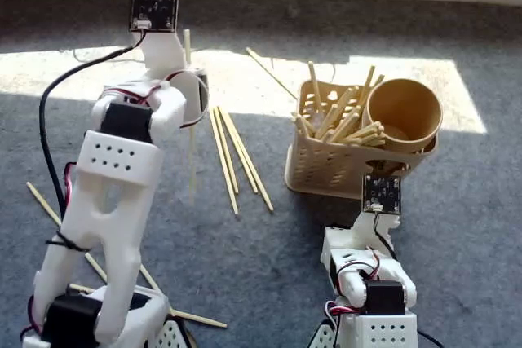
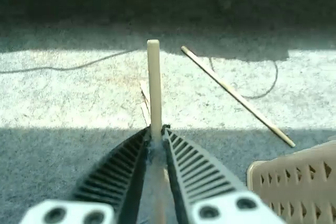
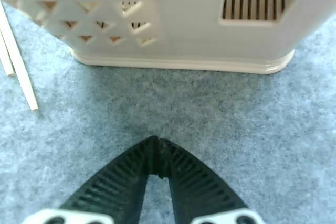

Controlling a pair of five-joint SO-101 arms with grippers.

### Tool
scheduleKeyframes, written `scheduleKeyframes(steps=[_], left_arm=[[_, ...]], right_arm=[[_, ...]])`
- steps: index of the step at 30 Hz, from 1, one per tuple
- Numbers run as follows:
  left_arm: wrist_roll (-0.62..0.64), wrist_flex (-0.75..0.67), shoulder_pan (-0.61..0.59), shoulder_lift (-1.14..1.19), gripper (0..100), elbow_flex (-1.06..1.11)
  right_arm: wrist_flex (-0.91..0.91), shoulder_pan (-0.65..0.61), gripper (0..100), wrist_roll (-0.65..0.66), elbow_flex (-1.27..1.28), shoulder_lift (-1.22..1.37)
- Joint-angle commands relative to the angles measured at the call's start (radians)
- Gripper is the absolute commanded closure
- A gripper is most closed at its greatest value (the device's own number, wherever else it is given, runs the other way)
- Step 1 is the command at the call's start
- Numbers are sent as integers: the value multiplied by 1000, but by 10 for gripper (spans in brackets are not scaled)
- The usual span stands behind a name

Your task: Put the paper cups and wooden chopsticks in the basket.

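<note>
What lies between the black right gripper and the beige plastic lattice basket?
Bare grey carpet separates the right gripper from the basket, in the right wrist view.

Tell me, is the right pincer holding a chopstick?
No, the right pincer is shut with nothing between its tips, just short of the basket.

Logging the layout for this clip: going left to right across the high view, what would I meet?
Left arm holding an upright chopstick → loose chopsticks lying flat → basket → paper cup at the basket's right end.
</note>
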Motion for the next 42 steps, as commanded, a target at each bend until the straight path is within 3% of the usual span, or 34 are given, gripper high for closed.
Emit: scheduleKeyframes(steps=[1,10,18,28,42], left_arm=[[-21,-72,73,-128,995,-7],[-21,-327,188,-371,995,-7],[-26,-474,295,-449,995,-7],[-21,-612,306,-366,995,4],[-21,-735,364,-54,995,2]], right_arm=[[7,-7,991,9,102,-2],[7,-7,991,9,102,-2],[7,-7,991,9,102,-2],[7,-7,991,9,102,-2],[7,-7,991,9,102,-2]])
